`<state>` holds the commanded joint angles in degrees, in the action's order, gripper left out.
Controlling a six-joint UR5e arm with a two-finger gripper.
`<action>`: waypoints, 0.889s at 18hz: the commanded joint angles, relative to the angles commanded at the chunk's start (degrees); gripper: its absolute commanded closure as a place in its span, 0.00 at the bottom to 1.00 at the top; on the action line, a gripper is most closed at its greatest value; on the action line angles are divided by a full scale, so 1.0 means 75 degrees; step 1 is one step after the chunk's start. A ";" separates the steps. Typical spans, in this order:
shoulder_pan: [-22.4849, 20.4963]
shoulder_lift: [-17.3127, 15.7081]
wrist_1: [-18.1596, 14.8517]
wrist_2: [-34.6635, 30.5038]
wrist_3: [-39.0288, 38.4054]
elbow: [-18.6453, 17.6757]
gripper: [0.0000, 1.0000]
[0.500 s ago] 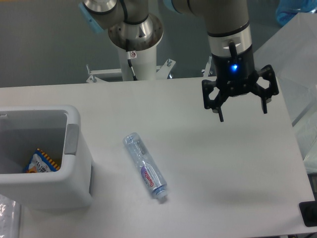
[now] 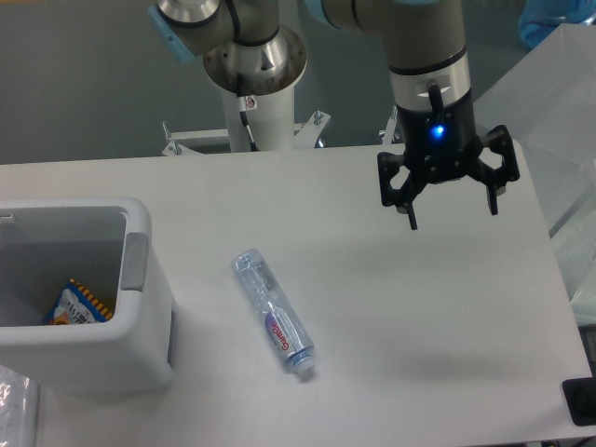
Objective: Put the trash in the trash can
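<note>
The trash, a clear crushed plastic bottle (image 2: 273, 313) with a purple-and-white label, lies on the white table, cap end toward the front right. The trash can (image 2: 130, 328), a white bin with a grey side panel, stands at the left edge. My gripper (image 2: 453, 214) hangs open above the table's right part, well to the upper right of the bottle, with nothing between its fingers.
An orange-and-blue snack wrapper (image 2: 77, 304) lies inside the bin. The arm's white base column (image 2: 257, 84) rises behind the table's far edge. A dark object (image 2: 581, 400) sits at the front right corner. Clear plastic sheeting (image 2: 568, 112) hangs at the right.
The gripper has barely moved. The bottle and the bin have not moved.
</note>
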<state>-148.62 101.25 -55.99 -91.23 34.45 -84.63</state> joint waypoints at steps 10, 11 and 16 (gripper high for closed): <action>0.0281 0.0515 0.0433 0.0129 -0.1954 -0.0434 0.00; 0.0571 0.0911 0.0492 0.0199 -0.2502 -0.0434 0.00; 0.0680 0.1593 0.0493 0.1053 -0.3690 -0.0259 0.00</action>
<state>-143.53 113.20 -52.29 -83.33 6.78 -86.58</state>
